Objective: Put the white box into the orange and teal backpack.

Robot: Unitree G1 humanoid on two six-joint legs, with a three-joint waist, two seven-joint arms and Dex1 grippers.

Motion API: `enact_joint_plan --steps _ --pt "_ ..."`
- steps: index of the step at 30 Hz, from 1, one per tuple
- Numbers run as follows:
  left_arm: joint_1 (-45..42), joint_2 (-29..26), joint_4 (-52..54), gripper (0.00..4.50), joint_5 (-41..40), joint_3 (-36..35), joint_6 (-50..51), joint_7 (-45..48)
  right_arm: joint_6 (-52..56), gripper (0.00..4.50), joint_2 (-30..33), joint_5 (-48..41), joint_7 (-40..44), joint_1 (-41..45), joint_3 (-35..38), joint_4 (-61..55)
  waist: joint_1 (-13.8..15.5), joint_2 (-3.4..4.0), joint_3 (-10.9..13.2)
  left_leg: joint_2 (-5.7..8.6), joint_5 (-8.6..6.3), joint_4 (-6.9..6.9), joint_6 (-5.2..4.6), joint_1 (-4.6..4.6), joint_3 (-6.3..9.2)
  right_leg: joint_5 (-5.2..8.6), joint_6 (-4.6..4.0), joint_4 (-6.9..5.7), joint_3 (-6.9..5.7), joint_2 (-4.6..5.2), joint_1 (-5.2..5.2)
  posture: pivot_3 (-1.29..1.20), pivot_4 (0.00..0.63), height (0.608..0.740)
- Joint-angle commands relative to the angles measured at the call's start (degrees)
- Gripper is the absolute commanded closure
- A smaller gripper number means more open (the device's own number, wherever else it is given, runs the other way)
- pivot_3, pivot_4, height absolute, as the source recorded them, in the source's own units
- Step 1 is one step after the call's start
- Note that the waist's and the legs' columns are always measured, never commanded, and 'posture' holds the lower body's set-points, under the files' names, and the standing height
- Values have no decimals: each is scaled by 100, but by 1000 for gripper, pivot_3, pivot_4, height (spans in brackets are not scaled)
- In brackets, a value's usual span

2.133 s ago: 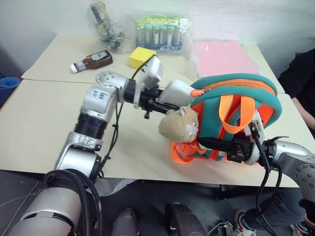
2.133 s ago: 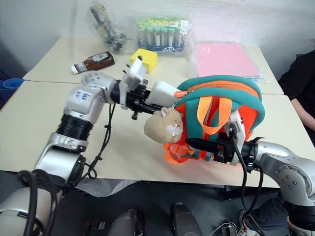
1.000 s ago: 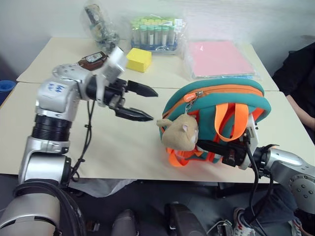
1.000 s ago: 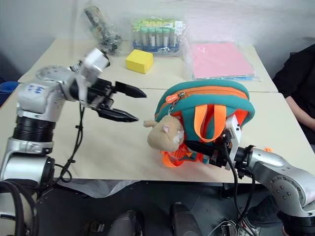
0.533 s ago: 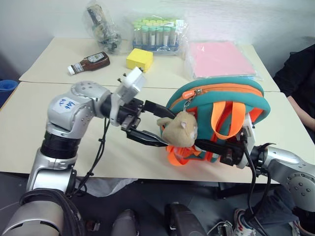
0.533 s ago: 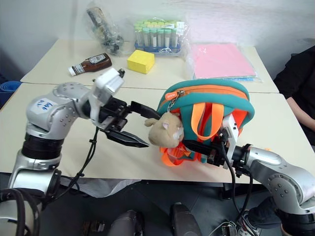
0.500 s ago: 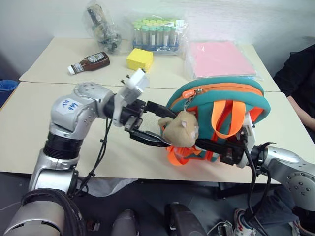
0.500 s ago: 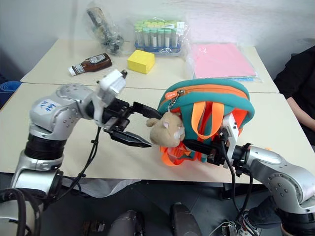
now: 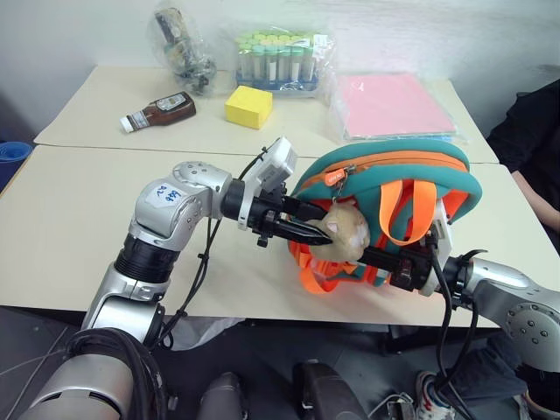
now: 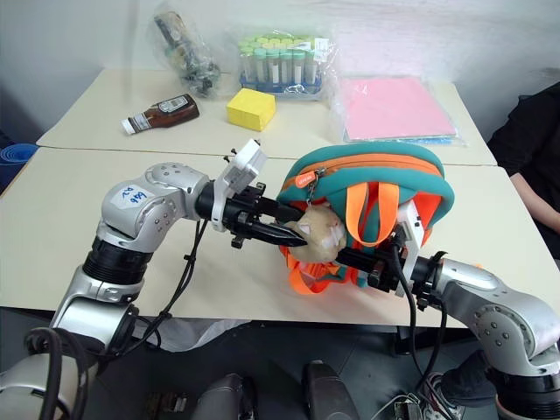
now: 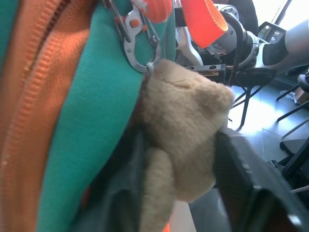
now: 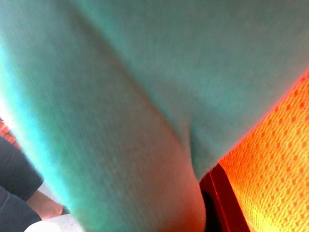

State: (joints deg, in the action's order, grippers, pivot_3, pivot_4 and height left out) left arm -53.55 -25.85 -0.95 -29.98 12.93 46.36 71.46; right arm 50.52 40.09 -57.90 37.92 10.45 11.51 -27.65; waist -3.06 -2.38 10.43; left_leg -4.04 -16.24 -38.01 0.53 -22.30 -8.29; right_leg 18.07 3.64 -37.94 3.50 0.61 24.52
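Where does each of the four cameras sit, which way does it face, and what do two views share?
Left eye view: head, looking down at the table; both arms show.
Right eye view: beside it, same scene.
Left wrist view: along the left gripper shut on the plush animal.
Right wrist view: against the backpack.
Shared: backpack, plush animal.

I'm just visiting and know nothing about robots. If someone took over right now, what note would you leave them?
Left gripper: closed around the plush animal hanging from the orange and teal backpack.
Right gripper: shut on the backpack's lower front, steadying it upright on the table.
White box: probably inside the backpack, but that cannot be confirmed.
Done: likely the insertion.
Left: release the plush, check the box is inside, let go of the backpack.
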Motion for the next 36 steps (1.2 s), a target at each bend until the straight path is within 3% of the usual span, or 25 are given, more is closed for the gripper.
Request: enact_joint_plan --steps 1,5,8,12,15,18,22,25,32,36 --pt "-82 53 37 3642 -98 3 6 69 -30 4500 11 -205 32 98 126 -200 0 0 0 0 0 0 0 0 0 0 0 0 0 1 0 0 150 740" --pt "-91 -65 343 4494 -569 -223 157 506 -24 4500 41 -190 39 45 168 -173 -8 0 0 0 0 -1 0 0 0 0 0 -1 0 0 0 0 150 740" --pt "-390 -267 78 4494 -485 -394 38 543 -20 4500 91 -242 65 -105 282 -195 -4 0 0 -2 0 0 1 0 1 0 0 -1 -1 -1 0 0 150 740" --pt "-925 -1072 -759 4494 -440 -549 -138 1445 3 4500 155 -413 46 -304 524 -261 -26 1 1 0 1 2 2 1 -1 0 0 -2 0 -4 3 0 150 740" --pt "-1194 -1612 -1535 4494 34 -241 -796 2025 -7 4500 277 -545 126 -478 738 -283 -18 3 1 0 0 9 3 7 -4 2 -4 0 -2 -4 3 0 150 740" --pt "-1411 -1751 -2370 4494 599 78 -1610 2104 -20 4500 374 -656 187 -598 897 -252 1 2 1 1 -1 7 1 6 -1 2 -4 3 -3 0 1 0 150 740" --pt "-1439 -1620 -3292 4494 1651 578 -3285 1779 -35 4500 509 -780 480 -757 954 -349 23 3 1 7 -7 4 -13 -2 -3 2 -3 12 -3 5 1 0 150 740" --pt "-1365 -1323 -3569 4494 1958 645 -3995 1571 -79 4500 558 -854 591 -800 924 -424 56 2 2 5 -14 4 -23 -11 -3 1 -3 20 -4 5 5 0 150 740" --pt "-155 -700 -2598 4494 2571 1102 -4969 1269 -184 4500 483 -742 385 -560 840 -366 45 16 -6 -6 -23 5 -21 -7 -10 3 -4 22 -2 3 5 0 150 740" --pt "209 -588 -2293 4494 2684 1002 -4921 1112 -276 4500 509 -547 278 -534 850 -396 116 11 -5 -7 -23 -7 -21 -11 -5 2 -3 18 -3 3 4 0 150 740"
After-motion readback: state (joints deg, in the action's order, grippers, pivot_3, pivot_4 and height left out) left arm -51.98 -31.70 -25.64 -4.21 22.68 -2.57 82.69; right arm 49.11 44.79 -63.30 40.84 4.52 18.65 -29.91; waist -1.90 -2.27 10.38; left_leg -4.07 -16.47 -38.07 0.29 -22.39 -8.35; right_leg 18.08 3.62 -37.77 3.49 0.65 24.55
